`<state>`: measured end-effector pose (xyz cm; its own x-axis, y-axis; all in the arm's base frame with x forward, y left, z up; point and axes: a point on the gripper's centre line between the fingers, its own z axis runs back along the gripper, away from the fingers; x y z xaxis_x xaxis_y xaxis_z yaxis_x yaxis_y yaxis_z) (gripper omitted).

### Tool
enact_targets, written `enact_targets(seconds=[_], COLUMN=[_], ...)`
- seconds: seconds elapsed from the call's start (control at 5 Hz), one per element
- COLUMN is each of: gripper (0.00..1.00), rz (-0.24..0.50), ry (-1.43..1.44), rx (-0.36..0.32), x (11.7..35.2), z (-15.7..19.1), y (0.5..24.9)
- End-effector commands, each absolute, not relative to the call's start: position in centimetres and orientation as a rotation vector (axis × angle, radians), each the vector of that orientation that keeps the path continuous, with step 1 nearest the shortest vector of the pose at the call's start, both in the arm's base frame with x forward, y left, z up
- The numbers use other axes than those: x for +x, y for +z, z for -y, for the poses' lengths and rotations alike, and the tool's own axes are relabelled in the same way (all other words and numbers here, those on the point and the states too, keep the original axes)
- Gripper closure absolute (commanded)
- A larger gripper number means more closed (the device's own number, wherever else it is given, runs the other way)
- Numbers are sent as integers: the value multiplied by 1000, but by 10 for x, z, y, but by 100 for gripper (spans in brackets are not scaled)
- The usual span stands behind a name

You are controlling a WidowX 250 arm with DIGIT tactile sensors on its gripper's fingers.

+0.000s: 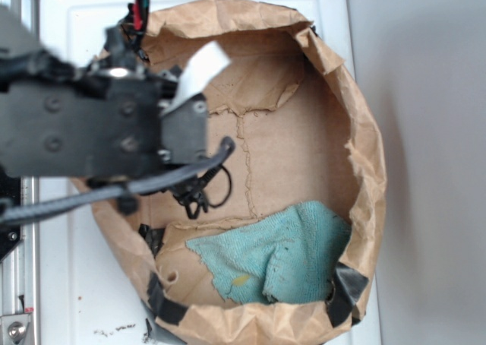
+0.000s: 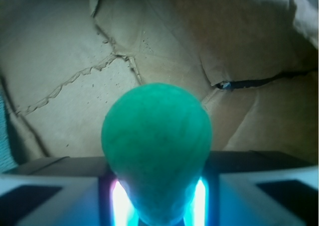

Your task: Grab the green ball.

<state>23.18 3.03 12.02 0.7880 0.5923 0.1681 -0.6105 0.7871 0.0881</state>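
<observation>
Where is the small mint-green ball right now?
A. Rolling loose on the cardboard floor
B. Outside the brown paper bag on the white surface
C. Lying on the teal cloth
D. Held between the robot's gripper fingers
D. The wrist view shows the small mint-green ball wedged in the gripper, above the cardboard floor; the teal terry cloth lies bare.

A white table [image 1: 76, 269] carries a crumpled brown paper bag [image 1: 364, 132] with a teal cloth [image 1: 281, 254] lying inside it.
</observation>
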Motion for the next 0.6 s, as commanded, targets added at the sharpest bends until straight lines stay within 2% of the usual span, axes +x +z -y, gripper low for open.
enact_targets(seconds=[0.0,0.2,0.4], gripper=[100,100,100], rz=[142,132,150], ry=[631,635,652], rx=[102,84,79], x=[248,248,246], z=[-37,-34,-32], y=[164,176,176])
